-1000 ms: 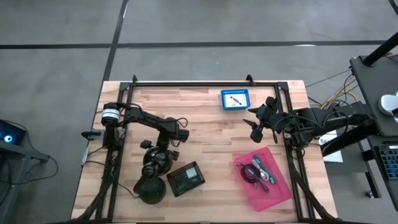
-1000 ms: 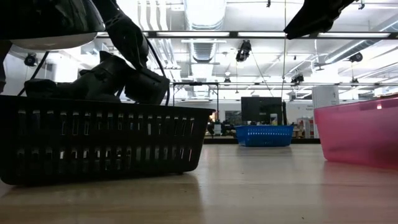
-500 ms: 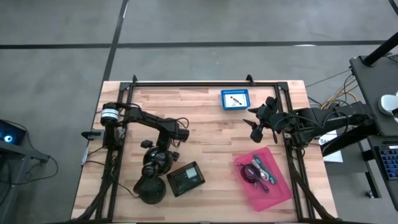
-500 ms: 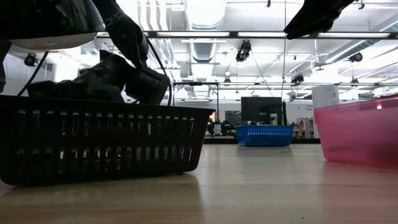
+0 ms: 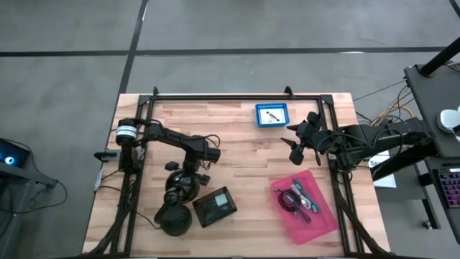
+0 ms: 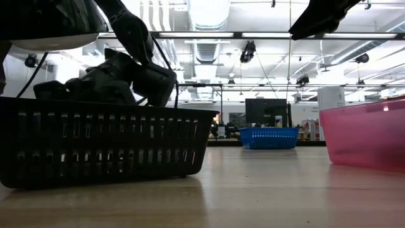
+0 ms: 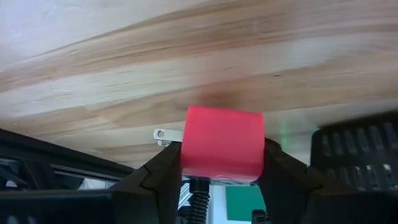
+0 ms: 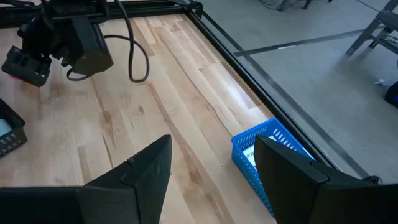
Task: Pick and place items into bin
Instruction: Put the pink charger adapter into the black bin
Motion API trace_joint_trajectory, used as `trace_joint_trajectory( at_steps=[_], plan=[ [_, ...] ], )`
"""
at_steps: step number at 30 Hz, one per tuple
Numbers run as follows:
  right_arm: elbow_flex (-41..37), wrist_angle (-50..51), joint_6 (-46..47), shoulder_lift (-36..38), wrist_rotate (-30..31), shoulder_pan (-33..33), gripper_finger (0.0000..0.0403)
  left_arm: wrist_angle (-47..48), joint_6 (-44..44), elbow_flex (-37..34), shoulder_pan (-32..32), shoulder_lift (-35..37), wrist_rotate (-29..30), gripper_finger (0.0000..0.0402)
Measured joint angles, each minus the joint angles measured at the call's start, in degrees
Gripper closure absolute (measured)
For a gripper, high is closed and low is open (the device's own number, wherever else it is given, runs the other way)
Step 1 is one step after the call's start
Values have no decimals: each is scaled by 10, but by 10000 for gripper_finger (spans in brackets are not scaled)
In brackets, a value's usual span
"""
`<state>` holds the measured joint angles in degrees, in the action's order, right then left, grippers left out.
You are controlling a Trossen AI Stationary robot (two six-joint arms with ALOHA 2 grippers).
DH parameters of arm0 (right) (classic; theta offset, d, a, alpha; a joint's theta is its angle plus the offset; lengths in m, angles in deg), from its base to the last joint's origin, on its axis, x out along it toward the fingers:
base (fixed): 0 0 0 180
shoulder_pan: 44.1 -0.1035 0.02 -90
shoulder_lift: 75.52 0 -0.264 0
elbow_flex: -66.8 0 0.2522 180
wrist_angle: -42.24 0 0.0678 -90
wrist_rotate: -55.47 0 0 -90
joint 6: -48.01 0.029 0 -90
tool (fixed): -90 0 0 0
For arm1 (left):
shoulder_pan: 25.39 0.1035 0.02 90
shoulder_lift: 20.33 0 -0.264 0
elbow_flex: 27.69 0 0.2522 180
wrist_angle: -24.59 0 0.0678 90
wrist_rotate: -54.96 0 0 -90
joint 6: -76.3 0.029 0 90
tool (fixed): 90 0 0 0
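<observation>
Carrying a red block-shaped plug with metal prongs (image 7: 222, 144), the left pincer (image 7: 217, 165) grips it firmly above the desk (image 5: 237, 155), just beside the black basket (image 5: 214, 206). I judge this is the transport step; next it must come over the basket and release. Far right, the right pincer (image 8: 208, 165) waits with fingers spread, empty, near the blue bin (image 5: 272, 114).

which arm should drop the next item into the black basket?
Left. The left gripper is already shut on a red block right beside the black basket. The right gripper hangs open and empty, near the blue basket.
</observation>
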<state>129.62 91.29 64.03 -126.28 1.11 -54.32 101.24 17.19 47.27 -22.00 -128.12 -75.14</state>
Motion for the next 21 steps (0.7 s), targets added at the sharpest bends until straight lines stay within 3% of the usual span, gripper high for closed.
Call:
trace_joint_trajectory(
  at_steps=[21],
  plan=[
    [0,0,0,0,0,0,188,-17,-5,57,20,0,25,243]
  ],
)
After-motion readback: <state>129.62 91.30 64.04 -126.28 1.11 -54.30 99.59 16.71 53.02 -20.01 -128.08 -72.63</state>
